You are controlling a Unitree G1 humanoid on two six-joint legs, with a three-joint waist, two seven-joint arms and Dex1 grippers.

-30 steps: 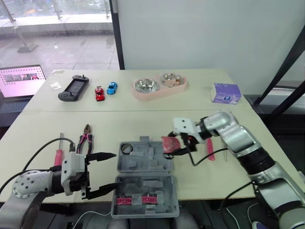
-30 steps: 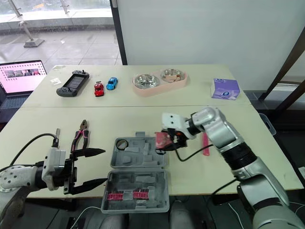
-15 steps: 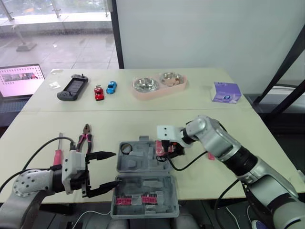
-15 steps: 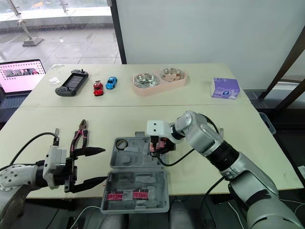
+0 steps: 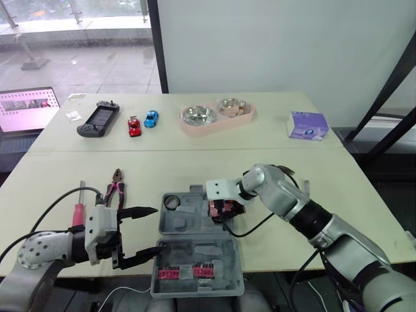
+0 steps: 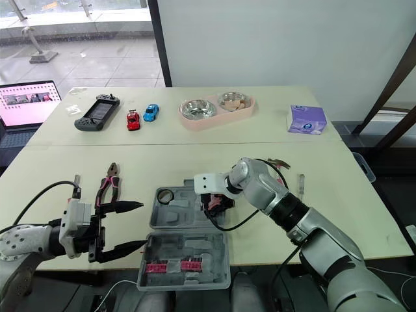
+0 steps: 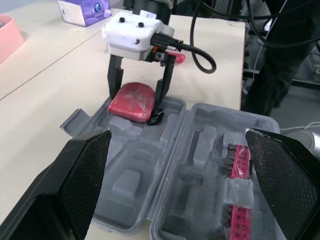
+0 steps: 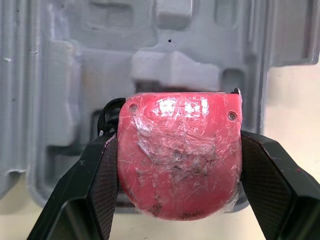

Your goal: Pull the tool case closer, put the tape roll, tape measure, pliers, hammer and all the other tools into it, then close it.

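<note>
The red, rounded tape measure, wrapped in clear film, is sitting clamped between the two black fingers of the right pincer. It is hanging low over the right end of the far half of the open grey plastic tool case; whether it is touching the moulded recess below cannot be told. The case is lying flat near the front edge of the pale table, with both halves facing up. A black tape roll is resting in the left far corner of the case, and a strip of red bits is sitting in the near half.

The left pincer is hovering just beside the near left corner of the case, its fingers spread wide and gripping nothing. Pliers with red-and-black handles and a red-handled screwdriver are lying on the table to the left of the case. A slim grey tool is lying well to its right.

On the far table a pink double bowl, a purple tissue box, a red toy car and a blue toy car are standing apart.
</note>
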